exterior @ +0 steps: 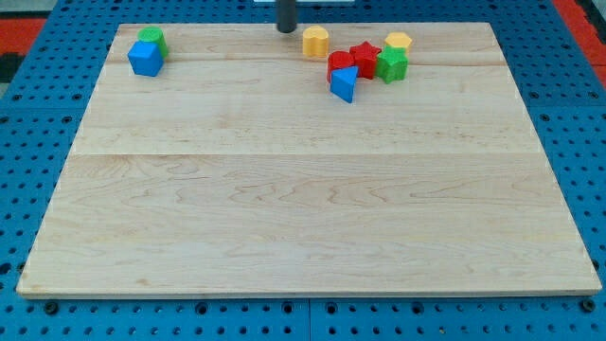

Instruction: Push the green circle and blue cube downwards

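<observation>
Eight coloured blocks sit on the wooden board (303, 218), all along its far edge at the view's top. Taking my tip (286, 28) as the landmark: it stands on the board at the view's top, a plain dark rod with nothing to open or close, touching no block. The green circle (151, 40) lies well to the view's left of my tip, near the board's top left corner, and the blue cube (145, 59) sits just below it, touching it. Just to the view's right of my tip is a yellow heart-shaped block (315, 41), close but apart. Further right of my tip is a tight cluster: a red block (340, 64), its shape unclear; a red star (365, 57); a green star-like block (391, 63); and a yellow hexagon-like block (399, 42) behind them. A blue triangular block (345, 83) lies at the lower edge of that cluster, against the red block. Around the board is a blue perforated table (38, 142).
</observation>
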Motion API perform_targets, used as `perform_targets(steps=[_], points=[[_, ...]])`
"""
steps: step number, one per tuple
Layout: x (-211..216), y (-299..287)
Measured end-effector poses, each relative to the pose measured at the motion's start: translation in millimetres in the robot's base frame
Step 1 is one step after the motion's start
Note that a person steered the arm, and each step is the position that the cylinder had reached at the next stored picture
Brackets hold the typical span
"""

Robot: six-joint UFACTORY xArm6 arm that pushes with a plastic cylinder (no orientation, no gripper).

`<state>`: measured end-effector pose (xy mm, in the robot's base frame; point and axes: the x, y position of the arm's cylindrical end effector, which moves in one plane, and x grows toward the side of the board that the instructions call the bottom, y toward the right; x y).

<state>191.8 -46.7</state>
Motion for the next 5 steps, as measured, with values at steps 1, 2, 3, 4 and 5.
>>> perform_targets(steps=[1,2,3,4,5], points=[[0,-15],[1,-44],[1,-109],[1,-165],[13,-172]])
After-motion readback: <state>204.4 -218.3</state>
